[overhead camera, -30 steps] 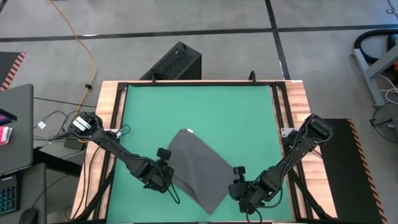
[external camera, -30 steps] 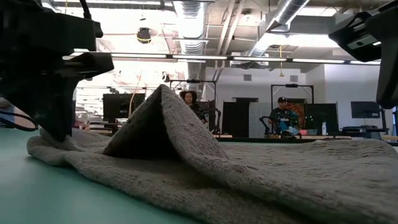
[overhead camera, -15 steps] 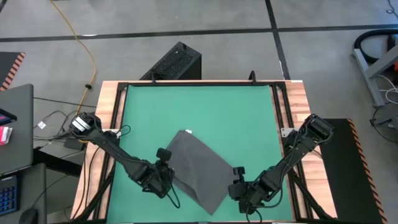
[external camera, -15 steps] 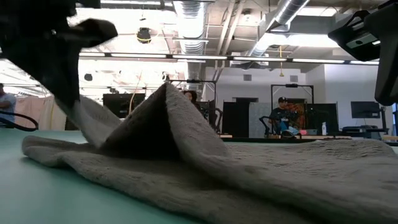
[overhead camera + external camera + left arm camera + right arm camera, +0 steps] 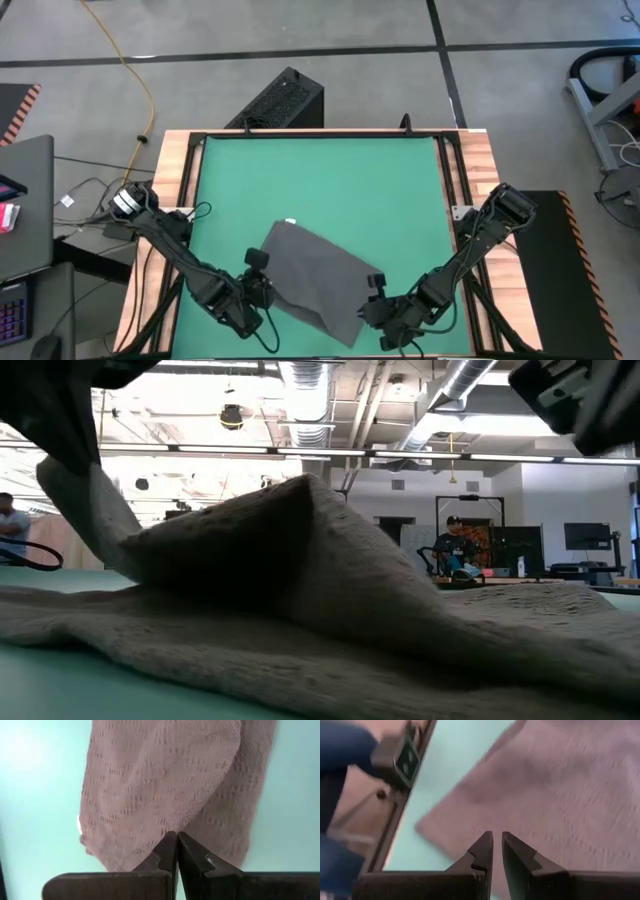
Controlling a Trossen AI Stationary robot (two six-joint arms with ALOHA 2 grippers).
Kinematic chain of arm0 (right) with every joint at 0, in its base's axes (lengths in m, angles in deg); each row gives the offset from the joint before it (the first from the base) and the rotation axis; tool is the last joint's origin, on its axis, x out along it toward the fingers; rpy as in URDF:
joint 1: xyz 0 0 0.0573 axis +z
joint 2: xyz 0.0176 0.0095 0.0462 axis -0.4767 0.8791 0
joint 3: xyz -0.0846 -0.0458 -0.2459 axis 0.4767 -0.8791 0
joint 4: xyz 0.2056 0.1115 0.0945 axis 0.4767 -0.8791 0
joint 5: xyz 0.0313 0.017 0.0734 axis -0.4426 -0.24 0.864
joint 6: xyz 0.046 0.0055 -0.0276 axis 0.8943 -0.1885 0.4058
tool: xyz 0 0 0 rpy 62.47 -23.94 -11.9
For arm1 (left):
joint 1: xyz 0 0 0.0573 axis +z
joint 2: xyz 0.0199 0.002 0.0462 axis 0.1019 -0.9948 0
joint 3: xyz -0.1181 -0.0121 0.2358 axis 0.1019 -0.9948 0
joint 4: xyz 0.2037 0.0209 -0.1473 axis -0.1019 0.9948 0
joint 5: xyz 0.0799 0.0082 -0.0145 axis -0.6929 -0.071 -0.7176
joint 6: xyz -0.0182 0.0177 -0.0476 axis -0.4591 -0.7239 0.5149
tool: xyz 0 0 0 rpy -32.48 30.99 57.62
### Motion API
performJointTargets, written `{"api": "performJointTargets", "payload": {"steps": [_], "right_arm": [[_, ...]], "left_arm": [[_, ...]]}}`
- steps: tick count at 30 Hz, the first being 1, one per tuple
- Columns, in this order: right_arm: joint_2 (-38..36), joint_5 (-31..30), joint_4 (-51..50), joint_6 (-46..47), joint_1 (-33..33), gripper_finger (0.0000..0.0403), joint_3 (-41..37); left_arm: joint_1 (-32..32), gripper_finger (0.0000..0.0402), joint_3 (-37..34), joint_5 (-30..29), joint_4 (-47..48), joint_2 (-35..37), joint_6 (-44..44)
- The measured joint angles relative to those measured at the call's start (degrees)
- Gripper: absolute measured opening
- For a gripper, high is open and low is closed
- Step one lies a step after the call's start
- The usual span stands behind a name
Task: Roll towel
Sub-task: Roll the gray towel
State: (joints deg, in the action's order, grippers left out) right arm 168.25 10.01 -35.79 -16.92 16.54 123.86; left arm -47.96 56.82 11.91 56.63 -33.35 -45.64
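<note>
The dark grey towel (image 5: 315, 280) lies spread on the green table near its front edge, with its white tag (image 5: 290, 221) at the far corner. My left gripper (image 5: 258, 287) is at the towel's left corner and shut on it. It also shows in the left wrist view (image 5: 176, 842). In the low view the left corner (image 5: 85, 500) is raised and a fold (image 5: 300, 510) humps beside it. My right gripper (image 5: 373, 300) hovers over the towel's right near edge, fingers almost closed (image 5: 497, 842), with the cloth flat below. My left gripper pinches the towel's left corner (image 5: 172, 827) between its two fingertips. The fingers come from above, pointing down. The corner is lifted off the table (image 5: 70, 480) and the cloth slopes down from it. The rest of the towel lies on the table.
The wooden table frame (image 5: 180, 200) runs round the green mat (image 5: 320, 170), and most of the mat's far half is bare. A black box (image 5: 280, 100) stands on the floor behind the table. People sit in the room beyond (image 5: 455, 545).
My left gripper has gone up and toward the table's near edge with the towel's left corner, lifting it clear. The towel has slid a little toward the near left, and its hump has moved along and widened. My right gripper has shifted slightly toward the towel.
</note>
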Motion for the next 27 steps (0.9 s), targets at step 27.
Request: {"api": "performJointTargets", "payload": {"steps": [27], "right_arm": [[14.0, -2.1, 10.0, 12.6, 2.8, 0.0066, 0.1]], "left_arm": [[-7.1, 0.0, -1.7, 0.7, -7.5, 0.0, 11.5]]}}
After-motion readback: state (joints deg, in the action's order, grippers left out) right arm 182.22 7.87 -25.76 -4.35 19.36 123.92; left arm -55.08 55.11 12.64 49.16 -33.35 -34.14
